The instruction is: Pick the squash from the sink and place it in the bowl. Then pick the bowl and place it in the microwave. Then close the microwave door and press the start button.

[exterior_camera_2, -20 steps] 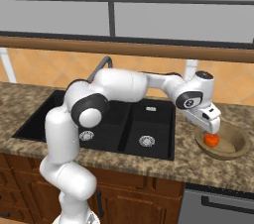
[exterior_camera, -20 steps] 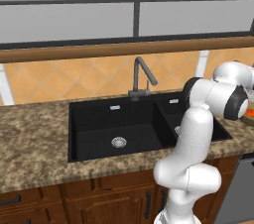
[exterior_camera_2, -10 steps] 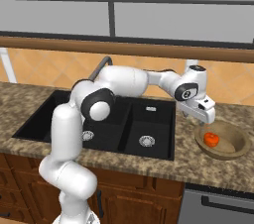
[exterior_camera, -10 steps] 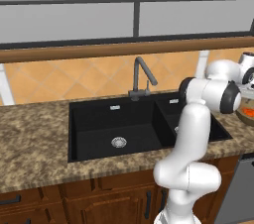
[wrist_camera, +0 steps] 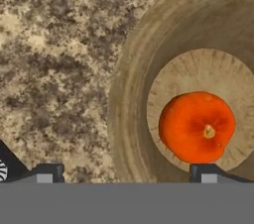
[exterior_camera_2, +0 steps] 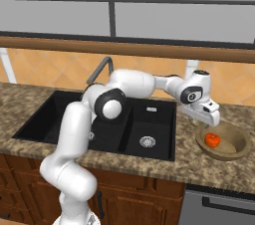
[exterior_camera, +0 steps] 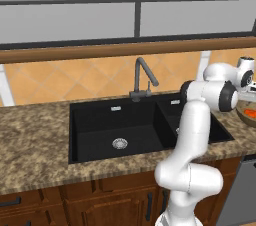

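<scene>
**Now the bowl: squash delivered, gripper lines up on the rim**

Already in the left base view, the white arm reaches right across the black two-basin sink [exterior_camera: 145, 127], and the squash [exterior_camera: 248, 114] shows as an orange patch at the frame's right edge, beside the arm's wrist.

From the right base view, the gripper [exterior_camera_2: 208, 118] hangs just above the far-left rim of the tan wooden bowl [exterior_camera_2: 234, 150], which sits on the speckled granite counter [exterior_camera_2: 199, 167] to the right of the sink. The squash rests inside the bowl, clear of the fingers (nothing is carried).

In the hand view, looking straight down, the two dark fingertips [wrist_camera: 48, 172] stand wide apart: one over bare granite, the other over the bowl's inner floor beside the squash, so the jaws are spread and empty, straddling the rim.

The step in hand appears to be picking up the bowl. Done well, that likely means descending straight so the rim wall passes between the fingers, closing firmly on it, and lifting level to stop the round squash from rolling out.
</scene>
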